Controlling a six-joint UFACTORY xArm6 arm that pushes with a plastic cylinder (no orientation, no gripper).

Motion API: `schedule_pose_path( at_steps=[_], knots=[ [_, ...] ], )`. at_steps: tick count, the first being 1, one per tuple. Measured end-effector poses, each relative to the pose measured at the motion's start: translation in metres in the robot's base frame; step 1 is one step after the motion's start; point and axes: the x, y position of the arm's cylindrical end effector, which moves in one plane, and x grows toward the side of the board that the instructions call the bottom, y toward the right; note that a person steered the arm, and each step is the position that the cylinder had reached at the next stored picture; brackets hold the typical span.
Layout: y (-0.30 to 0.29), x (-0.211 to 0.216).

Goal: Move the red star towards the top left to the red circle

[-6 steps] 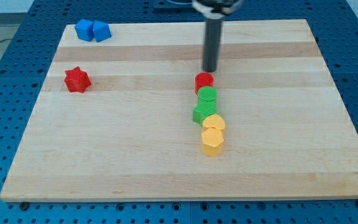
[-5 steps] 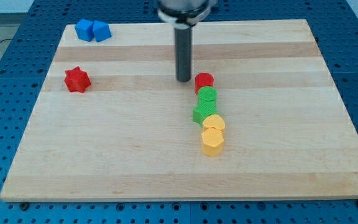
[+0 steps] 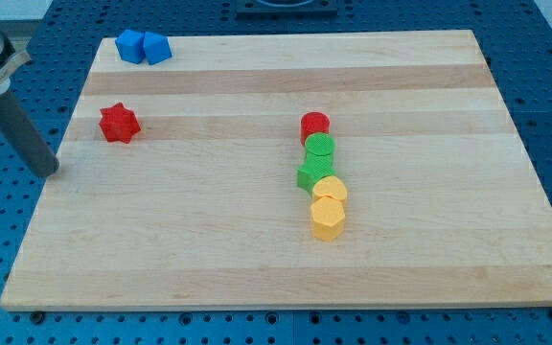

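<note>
The red star [image 3: 119, 123] lies on the wooden board at the view's left. The red circle [image 3: 315, 126] stands near the middle, at the top of a column of blocks. My tip [image 3: 47, 171] is at the board's left edge, below and to the left of the red star, a short gap from it. It touches no block.
Below the red circle run a green circle [image 3: 320, 148], a green star [image 3: 311, 172], a yellow heart [image 3: 331, 189] and a yellow hexagon [image 3: 327, 218], all close together. Two blue blocks [image 3: 143, 47] sit at the top left corner. The board's left edge [image 3: 41, 206] is beside my tip.
My tip has swept from just left of the red circle across the board to its left edge, below-left of the red star. No block has moved.
</note>
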Motion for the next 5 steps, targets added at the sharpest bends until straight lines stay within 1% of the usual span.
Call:
schedule_pose_path(
  at_steps=[1, 3, 4, 5],
  knots=[
    [0.004, -0.019],
    [0.092, -0.026],
    [0.070, -0.008],
    [0.010, -0.008]
  ],
)
